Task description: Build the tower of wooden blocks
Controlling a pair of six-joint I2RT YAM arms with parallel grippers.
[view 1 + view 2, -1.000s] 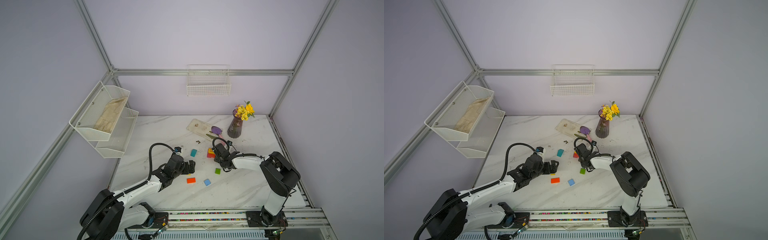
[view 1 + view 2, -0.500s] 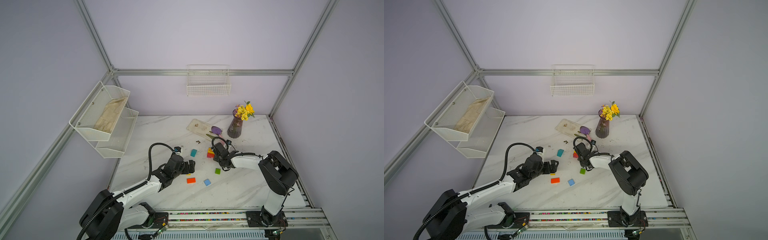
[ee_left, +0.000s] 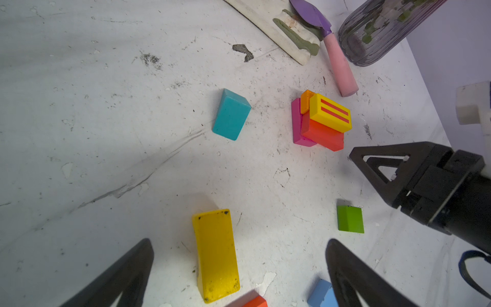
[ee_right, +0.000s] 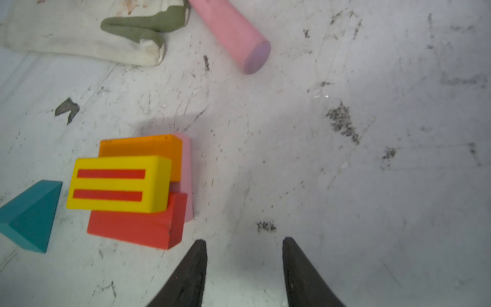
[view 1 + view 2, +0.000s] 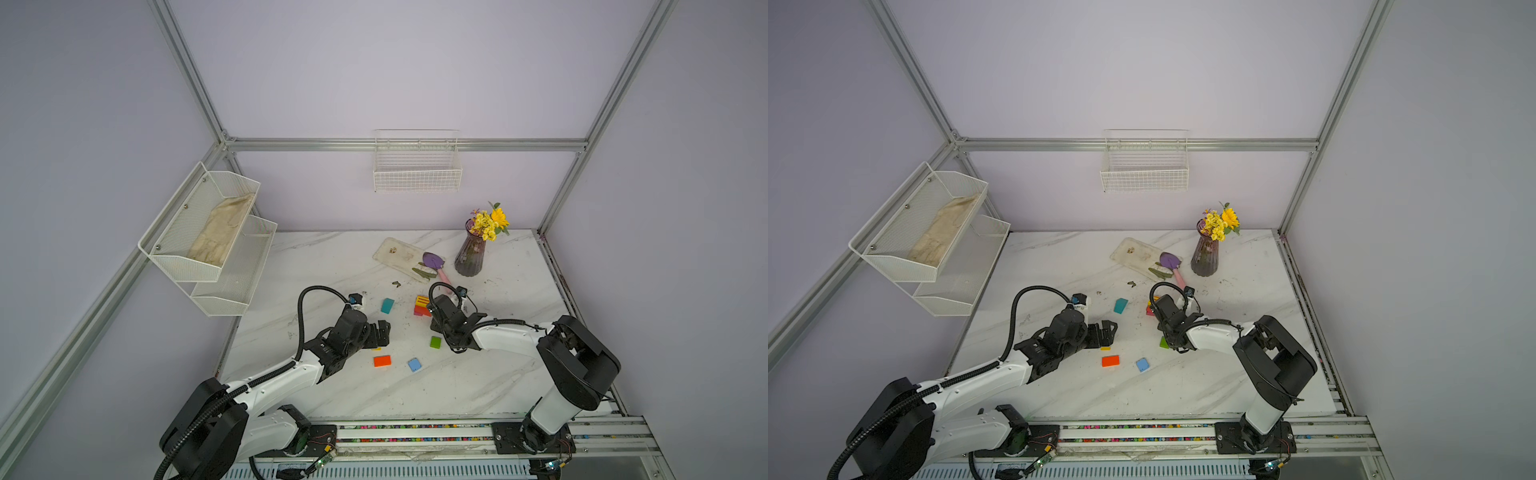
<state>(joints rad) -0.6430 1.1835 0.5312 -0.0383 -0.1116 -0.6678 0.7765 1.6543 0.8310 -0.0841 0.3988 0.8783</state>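
Note:
The tower (image 5: 421, 305) (image 4: 127, 186) is a low stack: a pink block below, red and orange blocks side by side on it, and a yellow block with red stripes on top. My right gripper (image 4: 244, 240) (image 5: 433, 311) is open and empty, just beside the stack's red block. It hides part of the tower (image 5: 1148, 309). Loose wood blocks lie around: teal (image 5: 387, 305) (image 3: 231, 114), green (image 5: 435, 342) (image 3: 350, 219), orange-red (image 5: 382, 360), blue (image 5: 414, 365). My left gripper (image 3: 239, 242) (image 5: 384, 332) is wide open low over a long yellow block (image 3: 216, 255), whose near part lies between the fingers.
A purple vase (image 5: 471, 257) with yellow flowers, a purple trowel (image 5: 434, 264) with a pink handle and a dirty white tray (image 5: 397, 253) stand behind the tower. White wire racks (image 5: 208, 237) hang on the left wall. A basket (image 5: 417, 166) hangs on the back wall.
The right gripper has shifted very slightly beside the tower. The left arm and the blocks have not moved.

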